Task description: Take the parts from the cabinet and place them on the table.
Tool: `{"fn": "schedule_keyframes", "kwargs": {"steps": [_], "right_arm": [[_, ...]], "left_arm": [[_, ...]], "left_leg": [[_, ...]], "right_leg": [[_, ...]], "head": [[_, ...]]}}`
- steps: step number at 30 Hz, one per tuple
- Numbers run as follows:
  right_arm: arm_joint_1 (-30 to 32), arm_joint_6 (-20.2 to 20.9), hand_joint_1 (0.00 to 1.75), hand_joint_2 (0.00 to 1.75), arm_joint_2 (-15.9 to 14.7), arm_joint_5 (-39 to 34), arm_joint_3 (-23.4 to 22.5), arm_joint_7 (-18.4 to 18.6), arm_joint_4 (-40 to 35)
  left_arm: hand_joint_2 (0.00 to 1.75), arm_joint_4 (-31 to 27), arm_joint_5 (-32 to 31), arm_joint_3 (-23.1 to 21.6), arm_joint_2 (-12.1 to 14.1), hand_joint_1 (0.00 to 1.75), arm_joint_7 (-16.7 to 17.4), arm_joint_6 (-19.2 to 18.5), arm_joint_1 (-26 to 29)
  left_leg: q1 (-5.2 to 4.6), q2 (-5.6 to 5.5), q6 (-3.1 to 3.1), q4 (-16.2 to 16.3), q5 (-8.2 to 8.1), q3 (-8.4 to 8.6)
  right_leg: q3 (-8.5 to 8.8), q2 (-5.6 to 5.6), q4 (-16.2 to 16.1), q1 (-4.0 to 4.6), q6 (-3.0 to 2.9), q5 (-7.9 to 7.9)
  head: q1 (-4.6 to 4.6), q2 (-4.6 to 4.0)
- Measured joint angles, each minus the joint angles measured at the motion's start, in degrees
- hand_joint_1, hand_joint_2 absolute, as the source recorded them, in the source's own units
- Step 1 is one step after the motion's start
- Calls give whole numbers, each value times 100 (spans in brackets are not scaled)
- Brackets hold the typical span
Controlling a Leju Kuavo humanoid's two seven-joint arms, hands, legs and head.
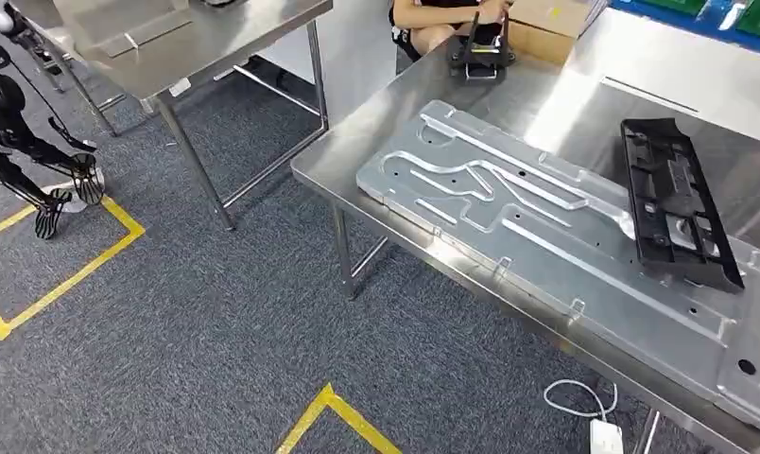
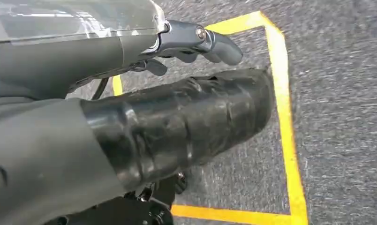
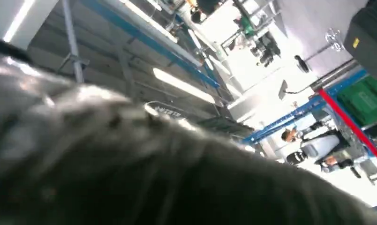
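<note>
1. Steel table, carrying a large machined aluminium plate; one black plastic part lies flat on the plate's far-right portion.
2. Left hand, hanging over grey carpet with yellow floor tape; the visible fingers appear lightly curled around nothing.
3. Right hand: blurred in its wrist view; grasp cannot be told.
4. Person seated at the table's far end beside a cardboard box.
5. Judged step: between deliveries. Next calls for turning to the cabinet to fetch another part.
</note>
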Motion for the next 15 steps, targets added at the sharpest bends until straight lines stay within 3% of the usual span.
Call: {"fn": "schedule_keyframes", "kwargs": {"steps": [1,2,3,4,6,7,8,11,12,13,14,15], "right_arm": [[-4,11,0,0,-2,-13,0,0,-22],[-3,15,0,0,-7,-28,0,-2,-35],[-4,17,0,0,-20,-42,0,-4,-52],[-8,15,0,0,-43,-52,0,-4,-81],[-30,15,0,0,-74,-77,0,-4,-107],[-53,15,0,0,-103,-87,0,-4,-131],[-67,15,0,0,-153,-87,0,-4,-131],[-73,15,0,0,-168,-96,4,-7,-155],[-68,15,0,0,-181,-96,4,-7,-159],[-73,17,0,0,-231,-96,4,-7,-159],[-95,15,0,0,-249,-98,4,-7,-159],[-101,15,0,0,-260,-107,7,-7,-159]], "left_arm": [[0,0,0,0,-2,0,2,0,0],[0,0,0,0,-4,0,2,0,-2],[0,0,0,0,-4,0,2,-2,-5],[0,0,0,-2,-4,0,2,0,-5],[0,0,-2,0,-2,0,0,0,-7],[0,0,-2,0,2,0,-2,0,-22],[0,0,-4,0,4,0,-7,0,-22],[0,0,-4,-2,4,0,-11,2,-11],[0,0,-4,-2,-2,0,-11,2,-13],[0,0,-4,-2,-2,0,-17,0,-31],[0,0,-4,-2,2,0,-50,-9,-25],[0,0,7,0,7,0,-52,-33,-20]], "left_leg": [[13,0,-11,379,-177,-128],[24,1,-19,608,-254,-181],[29,2,-19,556,-197,-92],[29,2,-8,227,-41,142],[28,2,45,-824,307,837],[13,3,76,-1260,225,1031],[-23,-1,82,-1262,338,996],[-73,-24,191,-1273,465,932],[-24,-9,238,-1365,566,905],[-26,24,267,-1378,632,868],[-25,23,319,-1386,686,792],[-27,31,321,-1385,738,722]], "right_leg": [[-47,2,5,6,0,32],[-97,7,13,13,4,68],[-147,8,23,15,12,104],[-192,8,34,16,26,138],[-252,6,42,16,67,205],[-281,-7,49,19,100,248],[-288,-7,49,47,140,278],[-299,-22,-42,-15,267,434],[-343,-16,-63,-40,289,454],[-408,7,49,-44,299,226],[-517,8,343,-45,323,-131],[-645,6,801,-49,356,-489]], "head": [[0,0],[0,0],[0,0],[0,0],[-2,2],[0,0],[7,0],[0,0],[2,0],[9,0],[7,0],[7,2]]}}
